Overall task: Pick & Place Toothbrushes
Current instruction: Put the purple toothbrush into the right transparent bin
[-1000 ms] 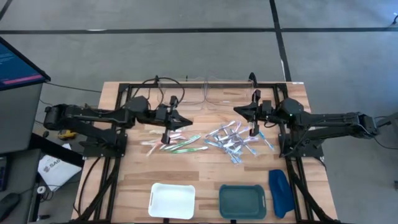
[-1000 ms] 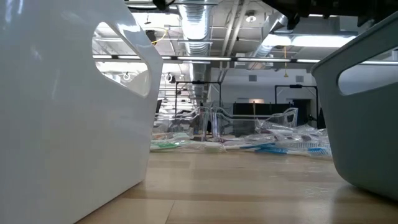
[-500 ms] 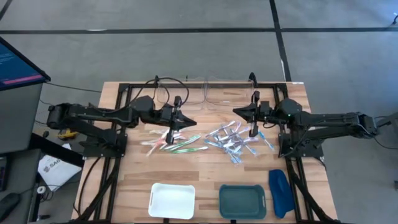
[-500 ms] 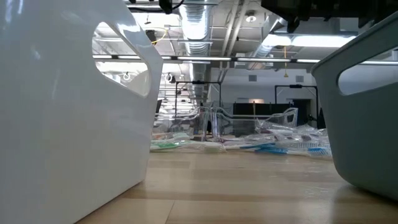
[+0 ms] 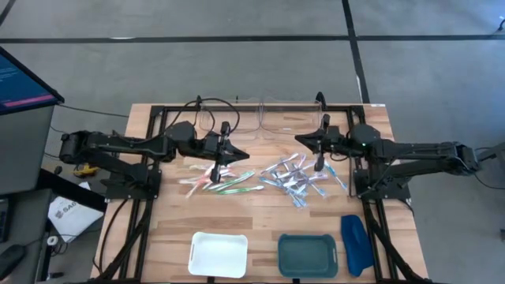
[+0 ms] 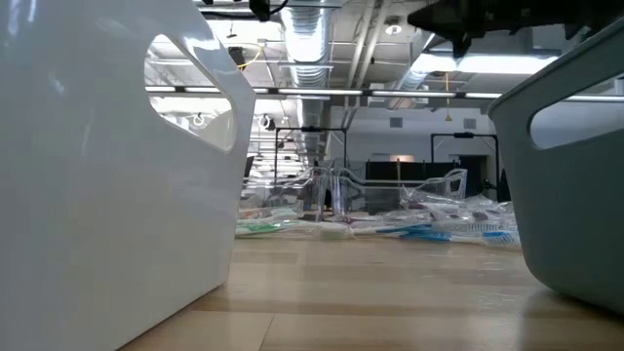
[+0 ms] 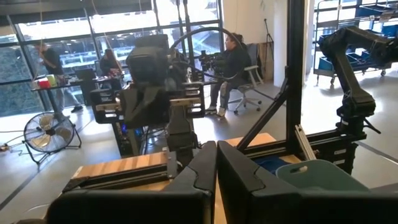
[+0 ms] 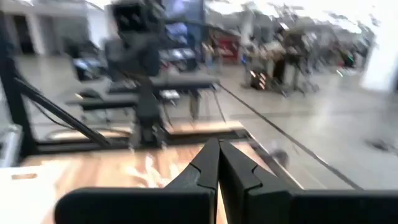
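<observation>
Left gripper (image 5: pixel 237 155) hovered over pink, green, white toothbrushes (image 5: pixel 217 181), fingers pressed together, empty. Right gripper (image 5: pixel 301 140) above blue, clear-wrapped toothbrushes (image 5: pixel 300 180) mid-table, fingers likewise pressed together.

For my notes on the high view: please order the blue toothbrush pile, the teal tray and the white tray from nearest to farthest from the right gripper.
1. Blue toothbrush pile, just under the right gripper.
2. Teal tray, front edge, right of centre.
3. White tray, front edge, toward the left arm's side.
</observation>
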You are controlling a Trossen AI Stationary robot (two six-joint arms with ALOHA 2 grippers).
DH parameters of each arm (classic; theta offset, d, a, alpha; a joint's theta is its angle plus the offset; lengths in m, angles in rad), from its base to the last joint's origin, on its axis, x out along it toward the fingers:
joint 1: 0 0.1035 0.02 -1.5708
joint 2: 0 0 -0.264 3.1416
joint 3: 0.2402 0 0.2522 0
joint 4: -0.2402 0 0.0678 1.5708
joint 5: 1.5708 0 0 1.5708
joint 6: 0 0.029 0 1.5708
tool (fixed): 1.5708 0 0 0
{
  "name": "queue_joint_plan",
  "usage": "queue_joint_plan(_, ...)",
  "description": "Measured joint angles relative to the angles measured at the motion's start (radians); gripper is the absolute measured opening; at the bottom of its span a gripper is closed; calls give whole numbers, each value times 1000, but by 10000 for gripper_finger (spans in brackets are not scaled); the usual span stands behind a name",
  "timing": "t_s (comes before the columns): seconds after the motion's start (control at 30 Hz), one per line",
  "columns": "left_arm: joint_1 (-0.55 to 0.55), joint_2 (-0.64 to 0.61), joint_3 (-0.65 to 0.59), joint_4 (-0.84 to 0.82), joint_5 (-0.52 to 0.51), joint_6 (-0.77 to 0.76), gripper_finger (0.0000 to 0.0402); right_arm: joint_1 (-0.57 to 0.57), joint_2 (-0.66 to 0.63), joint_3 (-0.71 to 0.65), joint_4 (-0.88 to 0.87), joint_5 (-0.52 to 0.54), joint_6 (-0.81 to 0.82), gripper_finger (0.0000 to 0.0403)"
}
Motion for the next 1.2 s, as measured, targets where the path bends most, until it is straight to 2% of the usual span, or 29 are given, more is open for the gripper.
queue_joint_plan(0.1,9,0,0,0,0,0,8,10,40,45,-107,40,0,0)
queue_joint_plan(0.53,18,0,0,-12,0,-6,8,63,263,236,-339,41,-45,0)
queue_joint_plan(0.83,18,0,0,-20,0,-6,8,111,284,286,-468,40,-40,0)
queue_joint_plan(1.2,18,0,0,-24,0,-32,8,157,279,286,-759,31,103,0)
